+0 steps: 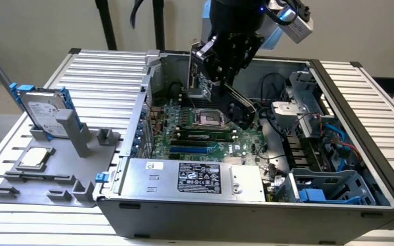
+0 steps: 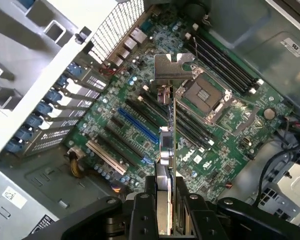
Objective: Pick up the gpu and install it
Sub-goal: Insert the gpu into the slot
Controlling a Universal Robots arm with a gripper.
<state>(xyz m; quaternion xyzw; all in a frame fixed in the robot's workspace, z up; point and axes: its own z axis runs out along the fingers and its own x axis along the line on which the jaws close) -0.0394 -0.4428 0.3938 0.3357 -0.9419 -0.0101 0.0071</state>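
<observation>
- Computer case [image 1: 252, 220] on the worktop [image 1: 101, 72]: danger of catching the silver bracket [image 2: 174, 67] on the rear slot covers [image 2: 77, 92] if brought down askew.
- Motherboard [image 2: 115, 125]: exposed to a knock from the card's lower edge. Open CPU socket [image 2: 205, 95] and memory slots [image 2: 225, 62] just beside the card's line, blue slot [image 2: 137, 125] off to one side. Any misaligned descent likely to scrape parts rather than seat.
- gpu [image 2: 169, 145]: edge-on above the motherboard, inside the case, apart from any slot. Thin, gripped at the end away from the bracket, so prone to twisting or slipping.
- Pincer [image 2: 166, 212]: narrowed about halfway, clamped on both faces of the gpu.
</observation>
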